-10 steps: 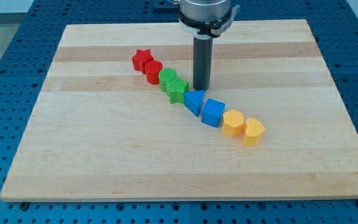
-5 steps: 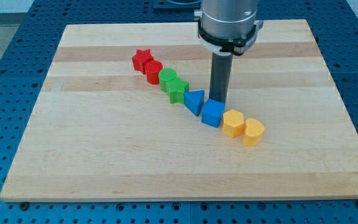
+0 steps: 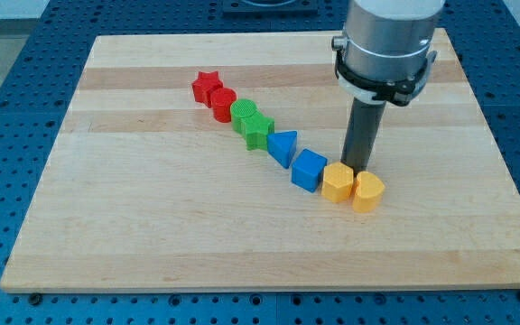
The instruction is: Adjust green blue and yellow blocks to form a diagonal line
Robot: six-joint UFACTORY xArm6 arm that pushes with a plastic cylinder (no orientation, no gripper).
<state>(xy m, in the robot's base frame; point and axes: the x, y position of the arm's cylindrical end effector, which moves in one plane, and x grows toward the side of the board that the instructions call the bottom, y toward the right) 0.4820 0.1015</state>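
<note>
**Tip at the yellow end of the row**

Where the row meets the view's lower right, my tip (image 3: 360, 171) stands just behind two touching yellow blocks (image 3: 338, 181) (image 3: 368, 191). Up-left along the wooden tabletop (image 3: 152, 226): blue cube (image 3: 308, 169), blue triangle (image 3: 283, 147), green star (image 3: 258, 132), green cylinder (image 3: 243, 113), red cylinder (image 3: 223, 104), red star (image 3: 207, 87). No pincer fitted.

- The desk (image 3: 152, 226) shows pale wood in glued strips, its grain visible, with a smooth satin finish.
- Red star (image 3: 207, 86), green star (image 3: 258, 132), blue cube (image 3: 309, 169) and yellow heart block (image 3: 368, 191) look like matt plastic, smooth on top.
- The rod down to my tip (image 3: 359, 171) is dark and dull.
- The collar (image 3: 386, 41) above it is grey brushed metal.
- The blue base (image 3: 7, 54) beneath is perforated and painted.
</note>
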